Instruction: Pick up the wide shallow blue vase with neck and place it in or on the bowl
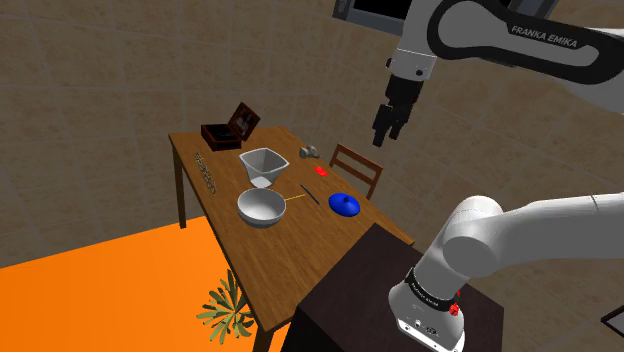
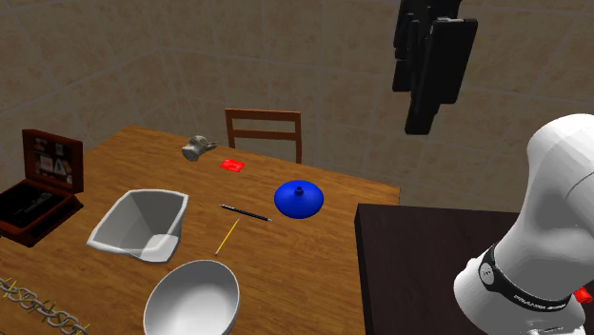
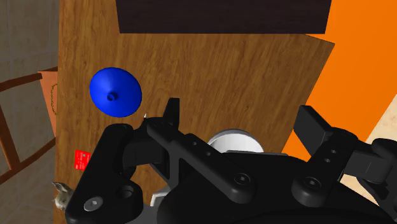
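The black jaws hang high above the brown wooden surface [image 2: 305, 271], spread wide with nothing between them. Your target, the wide shallow blue vase with the short neck [image 2: 299, 199], sits upright on the surface near the edge by the dark stand [image 2: 419, 247], well apart from the round white bowl [image 2: 190, 300]. Bring the hand over the vase, centre on that little neck, then drop straight down. I judge the neck the only sure hold; the sloping body would likely slip out. Close gently, lift well clear, and carry it over the yellow pencil [image 2: 227, 237] and black pen [image 2: 246, 213]. 2 pale vessels sit close together: skip the angular grey tub [image 2: 138, 224] and go for the round bowl.
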`<state>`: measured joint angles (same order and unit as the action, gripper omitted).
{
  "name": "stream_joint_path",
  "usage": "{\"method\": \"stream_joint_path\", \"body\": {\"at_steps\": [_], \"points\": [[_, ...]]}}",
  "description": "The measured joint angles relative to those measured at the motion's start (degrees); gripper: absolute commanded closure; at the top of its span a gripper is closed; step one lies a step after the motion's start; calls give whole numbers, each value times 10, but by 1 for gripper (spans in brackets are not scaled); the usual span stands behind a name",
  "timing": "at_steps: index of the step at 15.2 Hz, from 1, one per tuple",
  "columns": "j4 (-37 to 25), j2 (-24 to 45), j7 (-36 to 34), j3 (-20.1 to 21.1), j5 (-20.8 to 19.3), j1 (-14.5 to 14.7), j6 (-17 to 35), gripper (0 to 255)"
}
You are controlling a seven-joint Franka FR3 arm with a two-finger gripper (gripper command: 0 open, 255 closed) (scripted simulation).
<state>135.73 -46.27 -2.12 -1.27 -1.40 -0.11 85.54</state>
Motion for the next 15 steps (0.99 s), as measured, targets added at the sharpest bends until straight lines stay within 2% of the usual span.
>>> {"method": "stream_joint_path", "body": {"at_steps": [2,7,11,15], "points": [[8,1,4,-4,-3,-1,9,0],[68,11,42,-42,-31,-15,87,0],[113,42,73,-78,-55,-28,171,0],[129,100,104,-115,-73,-38,253,0]]}}
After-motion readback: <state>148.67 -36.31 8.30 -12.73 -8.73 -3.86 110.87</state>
